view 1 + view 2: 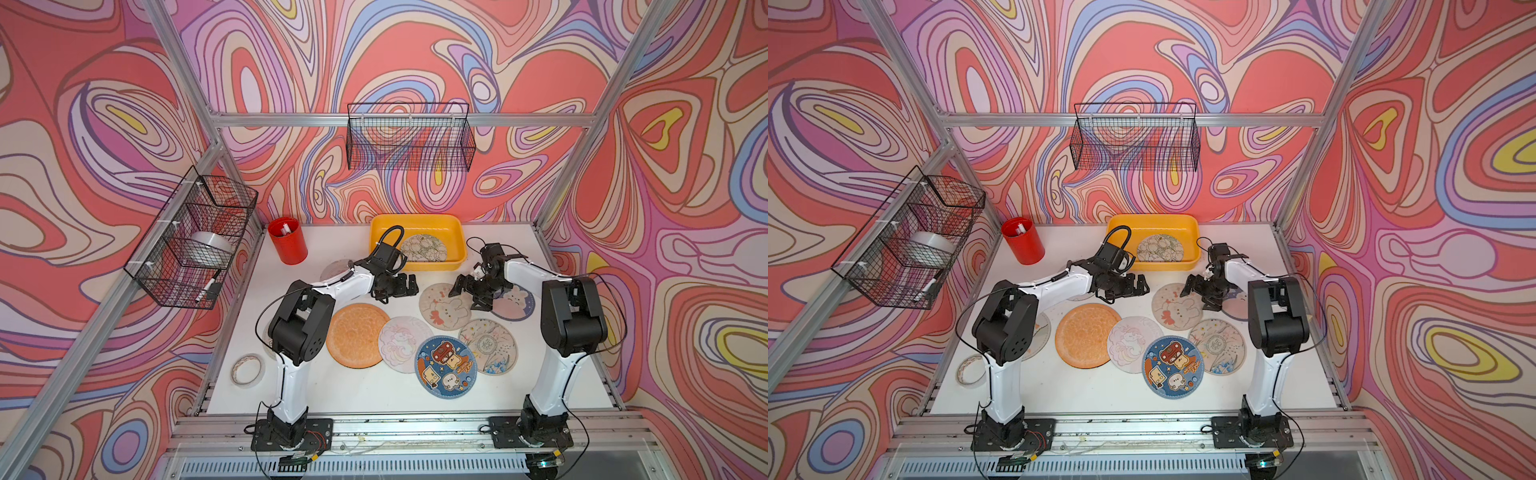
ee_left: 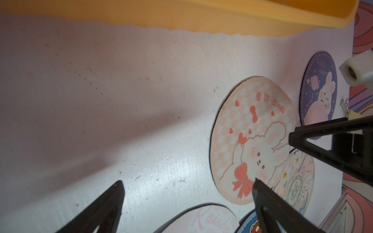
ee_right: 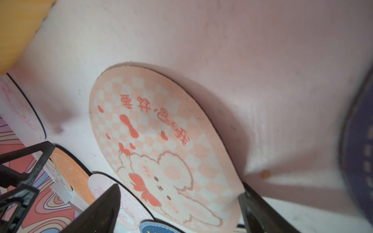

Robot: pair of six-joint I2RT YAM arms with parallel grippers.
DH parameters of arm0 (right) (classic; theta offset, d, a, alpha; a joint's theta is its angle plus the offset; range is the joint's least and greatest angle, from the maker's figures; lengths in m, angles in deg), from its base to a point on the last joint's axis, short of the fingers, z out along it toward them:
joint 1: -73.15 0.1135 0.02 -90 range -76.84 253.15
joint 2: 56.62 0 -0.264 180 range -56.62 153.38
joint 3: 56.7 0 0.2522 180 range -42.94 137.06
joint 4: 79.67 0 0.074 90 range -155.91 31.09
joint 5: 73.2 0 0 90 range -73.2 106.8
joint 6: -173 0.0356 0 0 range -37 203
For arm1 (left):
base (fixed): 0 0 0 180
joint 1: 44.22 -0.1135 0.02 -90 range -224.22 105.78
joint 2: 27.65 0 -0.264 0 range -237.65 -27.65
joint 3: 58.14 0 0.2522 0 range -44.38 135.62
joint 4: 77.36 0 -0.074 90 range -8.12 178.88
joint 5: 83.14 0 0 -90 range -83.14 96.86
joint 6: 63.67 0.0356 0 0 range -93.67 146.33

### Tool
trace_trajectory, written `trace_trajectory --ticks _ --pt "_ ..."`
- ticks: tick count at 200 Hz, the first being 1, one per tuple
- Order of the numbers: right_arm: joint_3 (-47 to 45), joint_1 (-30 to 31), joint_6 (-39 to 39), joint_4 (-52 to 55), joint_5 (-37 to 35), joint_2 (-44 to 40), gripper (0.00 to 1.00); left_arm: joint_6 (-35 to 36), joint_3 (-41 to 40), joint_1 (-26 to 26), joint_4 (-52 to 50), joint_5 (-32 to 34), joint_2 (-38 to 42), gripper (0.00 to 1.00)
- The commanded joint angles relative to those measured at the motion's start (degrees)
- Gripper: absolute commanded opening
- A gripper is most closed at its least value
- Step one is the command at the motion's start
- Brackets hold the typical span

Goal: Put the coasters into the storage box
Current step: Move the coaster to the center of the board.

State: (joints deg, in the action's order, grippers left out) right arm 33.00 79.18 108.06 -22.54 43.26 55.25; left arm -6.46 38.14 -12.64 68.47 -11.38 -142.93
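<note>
The yellow storage box [image 1: 451,226] [image 1: 1190,222] stands at the back of the table with one pale coaster [image 1: 423,248] lying in it. Several coasters lie in front of it: orange [image 1: 357,335], unicorn [image 1: 405,343], blue cartoon [image 1: 445,366], floral [image 1: 487,345], dark blue bunny [image 1: 517,305]. The checkered bunny coaster [image 1: 442,307] [image 3: 161,145] lies between the wide-apart fingers of my right gripper [image 1: 467,293] [image 3: 179,191], its edge against one finger. My left gripper [image 1: 401,289] [image 2: 187,182] hangs open over bare table beside that coaster [image 2: 252,141]. Two more coasters are partly hidden under my left arm.
A red cup [image 1: 287,240] stands at the back left. A tape ring [image 1: 248,370] lies near the front left. Black wire baskets hang on the left wall [image 1: 195,237] and back wall [image 1: 409,137]. The two grippers are close, facing each other.
</note>
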Motion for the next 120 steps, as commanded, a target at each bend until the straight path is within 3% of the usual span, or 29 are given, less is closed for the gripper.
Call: trace_trajectory --ticks 1,60,91,120 --pt "2.2 1.5 -0.7 -1.3 1.3 3.2 0.93 0.3 1.6 0.7 -1.7 -0.3 -1.3 1.00" --pt "8.5 5.1 -3.4 0.8 1.9 7.0 0.94 -0.5 2.9 1.6 -1.7 -0.4 -2.8 1.00" --pt "12.0 5.1 -7.8 8.0 -9.2 6.2 0.96 -0.8 4.1 2.2 -2.1 -0.4 -3.9 1.00" --pt "11.4 4.3 -8.9 10.5 -11.8 4.5 0.96 -1.2 4.9 2.7 -2.3 -0.2 -4.9 1.00"
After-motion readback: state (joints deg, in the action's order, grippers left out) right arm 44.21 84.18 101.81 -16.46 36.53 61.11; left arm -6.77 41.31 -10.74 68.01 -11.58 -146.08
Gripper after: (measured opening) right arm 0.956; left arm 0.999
